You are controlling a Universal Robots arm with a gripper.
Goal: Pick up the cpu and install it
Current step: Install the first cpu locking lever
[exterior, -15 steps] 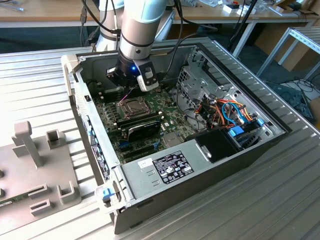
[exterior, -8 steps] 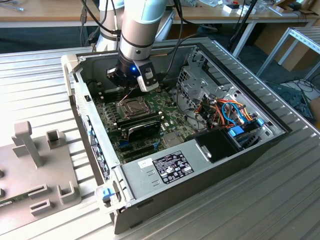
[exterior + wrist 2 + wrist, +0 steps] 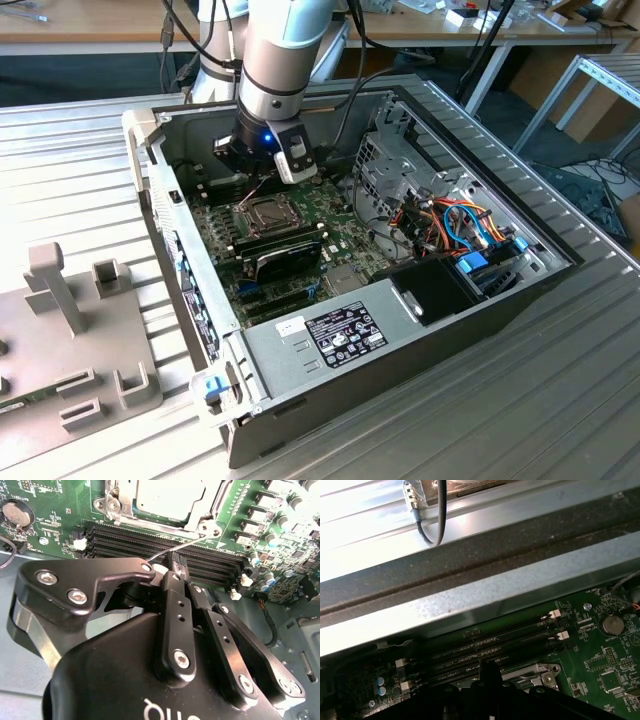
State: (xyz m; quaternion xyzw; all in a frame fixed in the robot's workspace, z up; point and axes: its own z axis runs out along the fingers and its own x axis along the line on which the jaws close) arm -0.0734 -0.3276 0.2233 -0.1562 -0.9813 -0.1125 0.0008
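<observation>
1. The arm is down inside the open computer case, with the gripper hanging low over the green motherboard, right at the edge of the processor socket.
2. Here's the cpu: its dull silver top lies flat inside the socket, and the metal socket frame is folded down around its edges. It is not in the gripper.
3. The fingers are drawn together at the tips, with no chip between them.
4. Look at the thin wire socket lever. It slants out from the corner of the frame, across the black memory slots, and ends right at the fingertips. I can't tell whether it is caught between them or only touching.
5. In the first wrist view, the memory slots and the coin battery sit just under the grey case wall.
6. My read is that the pick and the seating are done, and the job is in its closing stage. The lever does not look latched yet, so locking the socket appears to be what's left.
</observation>
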